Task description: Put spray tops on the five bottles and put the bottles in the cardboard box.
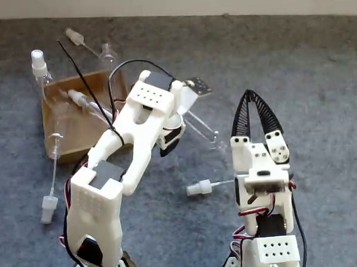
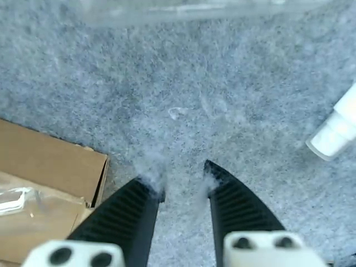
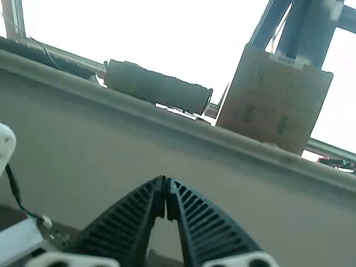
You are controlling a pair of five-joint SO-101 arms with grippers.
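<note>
The cardboard box sits at the left with clear bottles lying inside, and its corner lies beside my left fingers. One capped bottle stands at its back corner. My left gripper hangs open over bare carpet just right of the box, nothing between its fingers. A clear bottle lies beyond it, and a white spray top rests to one side. Another spray top lies mid-table. My right gripper is shut and empty, raised and pointing at the far wall.
A spray top with a long tube lies left of the box's front. Behind the box are one more spray top and a clear bottle. A black cable crosses over the box. Open carpet lies at the far right.
</note>
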